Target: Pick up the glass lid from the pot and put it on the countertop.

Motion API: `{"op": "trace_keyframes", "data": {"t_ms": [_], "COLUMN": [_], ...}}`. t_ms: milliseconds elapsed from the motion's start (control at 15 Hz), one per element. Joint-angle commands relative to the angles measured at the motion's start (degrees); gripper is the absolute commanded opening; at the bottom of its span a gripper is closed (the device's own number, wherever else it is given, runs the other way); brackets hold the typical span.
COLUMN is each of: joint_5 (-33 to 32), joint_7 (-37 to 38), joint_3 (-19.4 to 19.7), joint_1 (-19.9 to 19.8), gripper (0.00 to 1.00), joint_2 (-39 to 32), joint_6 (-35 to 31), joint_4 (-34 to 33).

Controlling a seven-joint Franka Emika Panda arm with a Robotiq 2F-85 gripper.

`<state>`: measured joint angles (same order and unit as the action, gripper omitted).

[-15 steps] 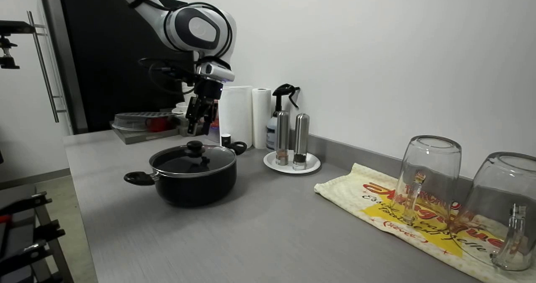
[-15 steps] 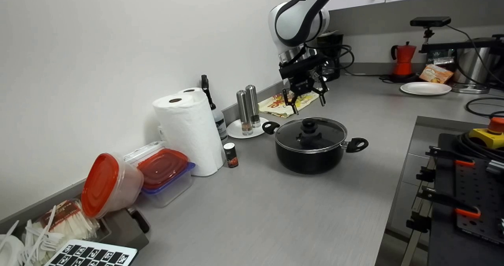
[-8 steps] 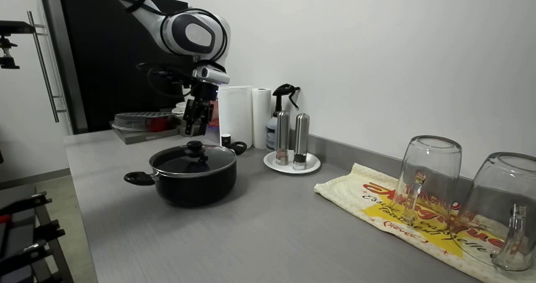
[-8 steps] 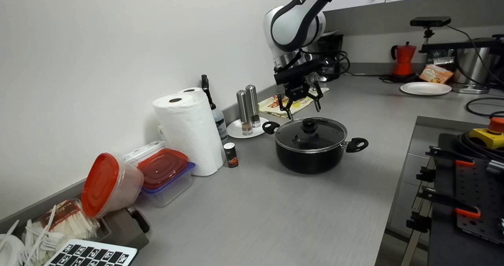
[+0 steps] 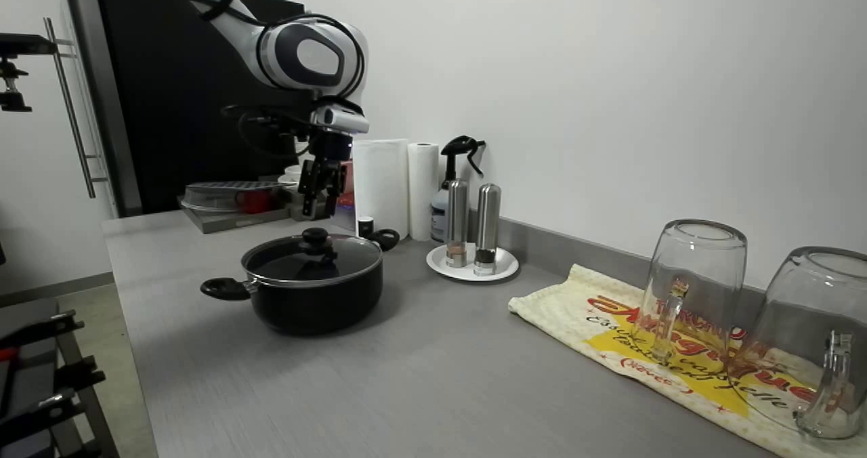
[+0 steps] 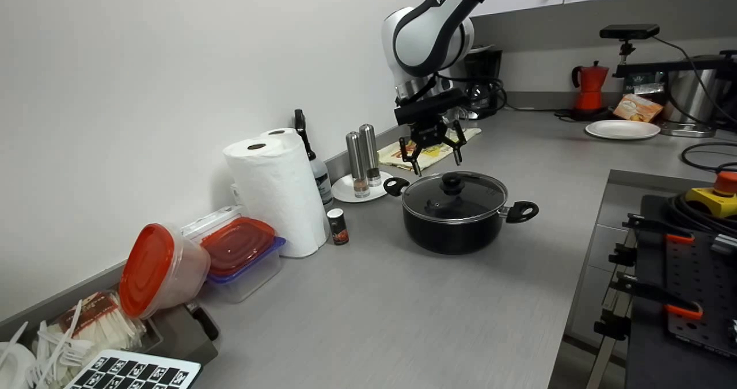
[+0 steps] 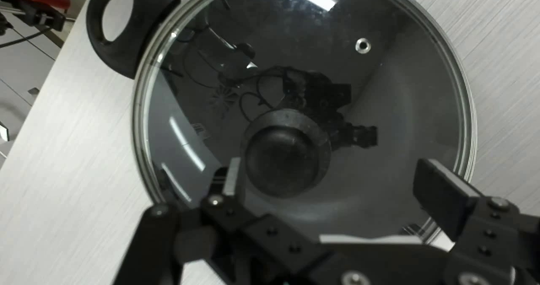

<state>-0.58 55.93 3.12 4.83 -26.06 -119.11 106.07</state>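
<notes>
- The pincer [image 6: 439, 168] is spread wide, its fingers [image 7: 443, 196] well apart, and nothing is gripped by it.
- It is poised above the glass lid [image 7: 422, 87]; in both exterior views the fingers are shown clear of it.
- The glass lid is seated flat on the black pot [image 5: 318, 309], with its knob [image 7: 283, 160] pointed upward; in the wrist view the knob is framed nearer one finger than the other.
- The pot is borne by the grey desk [image 5: 440, 390], its two side handles [image 5: 225, 288] extended outward.
- Near the pot, two steel mills [image 5: 457, 224] are carried upright on a white plate [image 5: 506, 266].
- A patterned cloth [image 5: 562, 302] is laid on the desk, and two upturned glass mugs [image 5: 687, 292] are set on it.
- In an exterior view, paper rolls [image 6: 279, 199], a spray bottle [image 6: 320, 179] and a small white-capped jar [image 6: 338, 228] are grouped near the plate.
</notes>
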Motion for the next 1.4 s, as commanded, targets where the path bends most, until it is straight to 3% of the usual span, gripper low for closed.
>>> {"op": "trace_keyframes", "data": {"t_ms": [0,1133,1200,1267,1333], "joint_5": [0.5,0.5,0.5,0.5,0.5], "joint_7": [1.2,1.6,1.5,1.2,1.2], "joint_3": [0.8,1.4,1.4,1.4,1.4], "joint_1": [0.2,0.0,0.0,-0.1,-0.1], "gripper": [1.00,1.00,0.98,0.74,0.73], "joint_2": [0.2,-1.0,-1.0,-1.0,-1.0], "joint_6": [-0.7,0.1,0.1,-0.3,-0.2], "joint_4": [0.8,1.8,1.8,1.9,1.9]}}
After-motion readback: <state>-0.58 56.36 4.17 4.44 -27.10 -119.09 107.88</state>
